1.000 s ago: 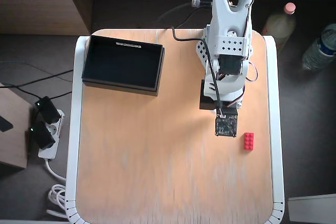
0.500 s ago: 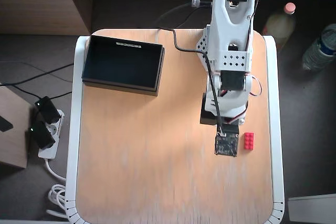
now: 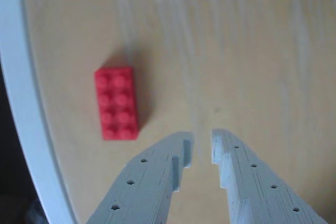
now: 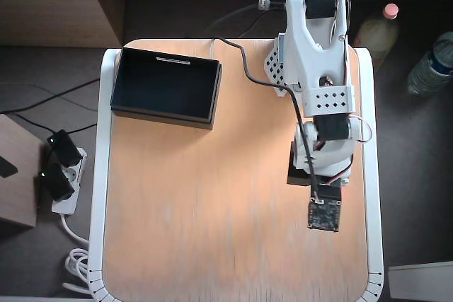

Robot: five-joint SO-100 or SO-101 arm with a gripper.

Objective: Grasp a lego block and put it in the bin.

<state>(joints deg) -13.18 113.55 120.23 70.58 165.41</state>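
A small red studded plastic lego block point(image 3: 116, 103), which we judge light, rigid and best pinched across its long smooth sides, lies near the table's white rim point(image 3: 26, 103), left of our empty, barely parted grey gripper point(image 3: 202, 148).

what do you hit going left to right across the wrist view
white table rim → lego block → tool, its two fingers a narrow gap apart over bare wood, clear of the block
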